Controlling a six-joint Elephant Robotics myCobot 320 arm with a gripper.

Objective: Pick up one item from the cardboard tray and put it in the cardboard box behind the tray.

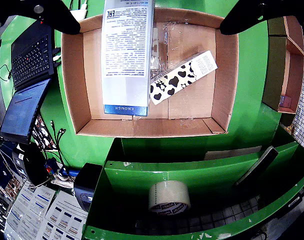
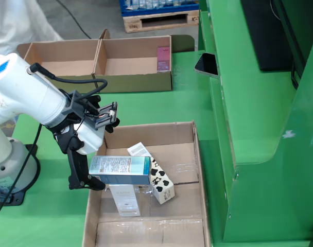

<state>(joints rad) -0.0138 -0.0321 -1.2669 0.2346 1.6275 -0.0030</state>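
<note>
A white and blue printed carton (image 1: 127,60) fills the upper middle of the wrist view. It lies lengthwise between my gripper's (image 1: 151,30) two black fingers (image 1: 57,17), which are spread wide with a gap on each side. In the side view my gripper (image 2: 106,152) hangs over the left end of the cardboard tray (image 2: 146,127). The carton (image 2: 120,169) sits by the near finger (image 2: 76,170), above the other items. A cow-print box (image 1: 177,80) (image 2: 161,182) and a white box (image 2: 126,200) lie on the tray floor (image 1: 192,107). The cardboard box (image 2: 136,67) stands behind the tray.
The far cardboard box has two compartments and holds a pink packet (image 2: 163,58). A phone (image 2: 207,64) lies on the green bench. A laptop (image 1: 29,55) sits left of the tray in the wrist view, and a tape roll (image 1: 169,196) on the green shelf below.
</note>
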